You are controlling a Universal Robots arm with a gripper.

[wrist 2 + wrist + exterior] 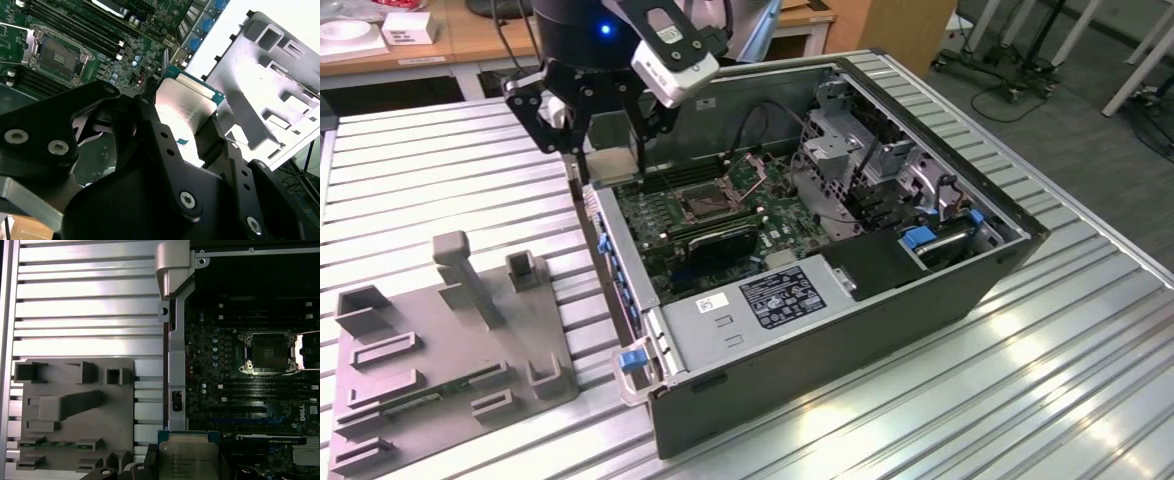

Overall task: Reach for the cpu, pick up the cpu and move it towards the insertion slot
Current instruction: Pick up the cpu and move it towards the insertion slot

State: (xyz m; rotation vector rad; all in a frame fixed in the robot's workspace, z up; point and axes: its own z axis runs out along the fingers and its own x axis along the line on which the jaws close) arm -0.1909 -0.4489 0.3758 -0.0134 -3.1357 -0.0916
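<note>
Gripper (181,122), black and two-fingered, is clenched on the cpu (187,97), its fingers (150,117) pressing two opposite edges of the pale metal chip. In the exterior view the gripper (604,135) hangs over the open computer case (854,330) at its wall nearest the grey fixture tray (440,340). The insertion slot (267,352) lies apart from the chip on the green board, its dark centre uncovered.

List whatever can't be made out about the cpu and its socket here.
- Part of the cpu, second wrist view: behind the tool gripping it.
- Part of the cpu, first wrist view: cut off by the picture's edge.
- The cpu's underside: turned away in both wrist views.
- Contacts in the insertion slot, exterior view: too small.
</note>
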